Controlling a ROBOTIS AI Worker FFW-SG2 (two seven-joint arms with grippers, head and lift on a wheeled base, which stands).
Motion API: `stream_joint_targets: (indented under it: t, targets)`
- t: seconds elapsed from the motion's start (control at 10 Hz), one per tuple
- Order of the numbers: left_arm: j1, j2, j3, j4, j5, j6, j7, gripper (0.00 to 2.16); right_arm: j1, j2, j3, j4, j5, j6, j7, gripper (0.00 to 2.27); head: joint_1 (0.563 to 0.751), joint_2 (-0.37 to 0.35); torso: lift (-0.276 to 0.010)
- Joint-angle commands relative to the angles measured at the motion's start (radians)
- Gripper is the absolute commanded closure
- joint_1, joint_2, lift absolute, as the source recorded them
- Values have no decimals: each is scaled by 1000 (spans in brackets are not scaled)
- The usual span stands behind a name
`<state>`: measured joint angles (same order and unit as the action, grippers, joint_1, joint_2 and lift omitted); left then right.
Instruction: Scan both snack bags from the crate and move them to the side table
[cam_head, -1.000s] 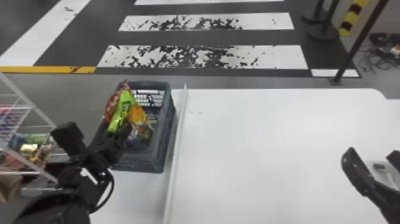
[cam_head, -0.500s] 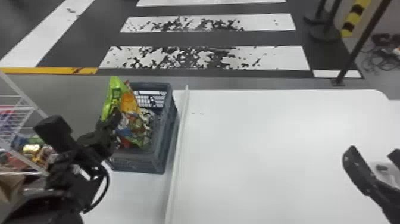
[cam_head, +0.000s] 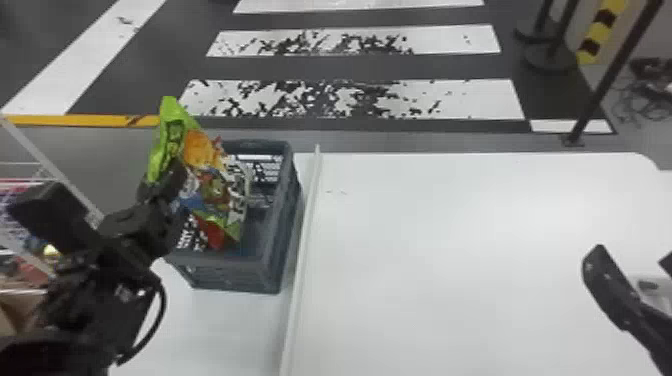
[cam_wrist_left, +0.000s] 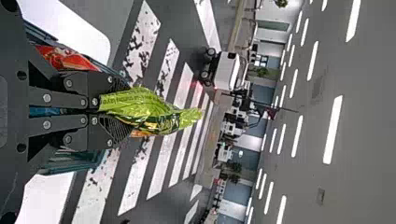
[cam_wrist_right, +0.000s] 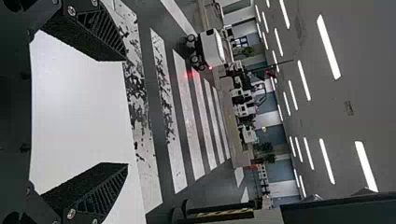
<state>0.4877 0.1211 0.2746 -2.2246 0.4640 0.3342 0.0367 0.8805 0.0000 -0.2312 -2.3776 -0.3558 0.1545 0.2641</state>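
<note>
free: above white table (cam_head: 465, 240) | obstacles: crate wall (cam_head: 287, 215), white strip (cam_head: 303, 240)

two grippers (cam_head: 162, 181), one crate (cam_head: 230, 272), at least one snack bag (cam_head: 172, 132), one raised white strip (cam_head: 305, 240)

A white tabletop (cam_head: 475, 240) with a raised strip (cam_head: 301, 240) along it stands before a dark floor (cam_head: 350, 68) crossed by worn white stripes (cam_head: 505, 104) and a yellow line (cam_head: 75, 120). To the left is a white wire rack (cam_head: 50, 167); at the far right are black posts (cam_head: 602, 87), a yellow-and-black pole (cam_head: 604, 30) and tangled cables (cam_head: 645, 100). In the left wrist view, bright strip lights (cam_wrist_left: 332, 130) line the grey ceiling (cam_wrist_left: 369, 186), with blue-grey wall panels (cam_wrist_left: 243, 161), plants (cam_wrist_left: 262, 71) and a white wheeled cart (cam_wrist_left: 227, 70) farther off.
</note>
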Motion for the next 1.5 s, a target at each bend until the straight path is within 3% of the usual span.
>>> stream_joint_targets:
  t: [0.0,0.2,0.4,0.7,0.9,1.1,1.2,1.3,1.4]
  targets:
    - [22,-1,32,-75,64,24,3,2003,3,1,0,-6,-2,-2,-3,124,695,119,-29]
    - [54,-3,55,-198,133,101,5,2003,2,1,0,-12,-3,-2,-5,124,695,116,-29]
    - [68,-11,46,-270,194,165,-5,2003,0,1,7,-12,-5,-8,-16,124,695,84,-29]
    - [51,-32,-89,-257,194,168,-58,2003,-2,1,6,-11,-5,-42,-45,124,695,-8,-29]
    - [17,-47,-213,-165,183,165,-121,2000,-2,1,4,-12,-3,-45,-45,124,695,-81,-29]
    - [-26,-52,-314,-24,153,165,-216,2000,-2,1,1,-17,-3,-45,-45,124,695,-198,-29]
    - [-41,-67,-328,46,183,165,-302,2000,-2,1,0,-17,-3,-45,-45,124,695,-220,-29]
    - [-60,-81,-348,102,188,165,-340,2000,-2,1,1,-17,-3,-45,-45,124,695,-271,-29]
    - [-77,-86,-379,132,163,165,-344,2000,-2,1,1,-17,-3,-45,-45,124,695,-305,-29]
